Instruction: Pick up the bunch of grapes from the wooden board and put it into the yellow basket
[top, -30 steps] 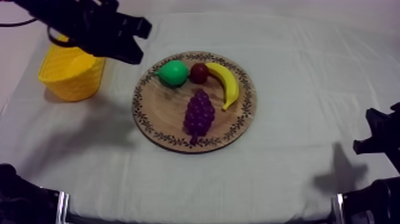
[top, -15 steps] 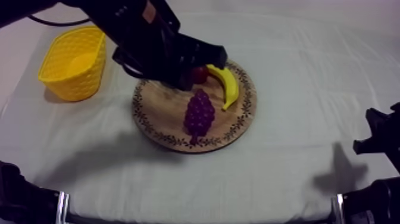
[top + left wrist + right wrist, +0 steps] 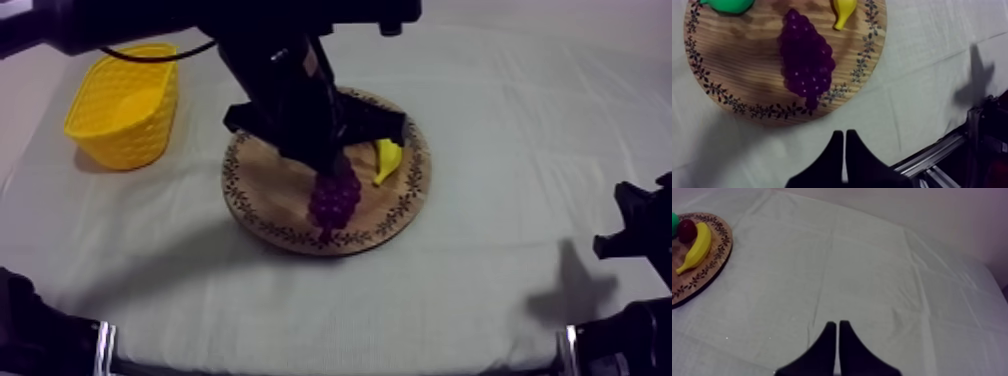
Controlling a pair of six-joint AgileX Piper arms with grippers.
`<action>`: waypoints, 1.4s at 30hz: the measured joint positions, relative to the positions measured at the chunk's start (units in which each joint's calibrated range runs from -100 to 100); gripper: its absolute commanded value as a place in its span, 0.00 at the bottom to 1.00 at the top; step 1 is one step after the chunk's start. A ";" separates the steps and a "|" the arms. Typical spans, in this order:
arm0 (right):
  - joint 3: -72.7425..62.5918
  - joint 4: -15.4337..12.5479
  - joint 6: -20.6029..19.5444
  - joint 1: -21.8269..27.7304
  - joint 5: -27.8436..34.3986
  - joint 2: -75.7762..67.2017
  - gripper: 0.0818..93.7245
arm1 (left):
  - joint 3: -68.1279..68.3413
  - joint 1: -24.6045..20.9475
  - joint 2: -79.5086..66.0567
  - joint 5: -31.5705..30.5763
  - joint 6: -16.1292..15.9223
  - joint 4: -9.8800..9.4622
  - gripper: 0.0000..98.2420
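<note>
The purple bunch of grapes [image 3: 334, 196] lies on the round wooden board [image 3: 262, 214], stem end toward the table's front. My left arm [image 3: 295, 100] hangs over the board's back half, just behind the grapes. In the left wrist view the grapes [image 3: 806, 62] sit on the board [image 3: 737, 60], and my left gripper [image 3: 844, 146] is shut on nothing, its tips above the cloth just off the board's rim. The yellow basket [image 3: 122, 105] stands at the back left, with nothing in it. My right gripper [image 3: 836, 334] is shut over bare cloth, low at the right [image 3: 632, 235].
A banana [image 3: 388, 160] lies on the board right of the grapes; the banana [image 3: 843, 12] and a green pear [image 3: 728, 4] flank them in the left wrist view. The right wrist view has the board [image 3: 702, 270], banana [image 3: 694, 248] and small red fruit [image 3: 686, 230].
My left arm has swung from above the basket to over the board and now covers the pear and the small red fruit in the top view. The right arm has not moved.
</note>
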 measured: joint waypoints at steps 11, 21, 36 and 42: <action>0.00 0.00 0.00 0.00 0.00 0.00 0.00 | -2.84 0.85 2.39 0.10 0.77 0.24 0.24; 0.00 0.00 -0.04 0.00 0.00 0.00 0.00 | -1.77 0.99 3.88 -1.79 0.48 1.60 0.68; 0.00 0.00 -0.04 0.00 0.00 0.00 0.00 | 0.46 -0.76 8.93 -4.68 -0.80 3.10 0.87; 0.00 0.00 -0.04 0.00 0.00 0.00 0.00 | -0.35 -2.37 12.80 -4.82 -1.35 2.91 0.87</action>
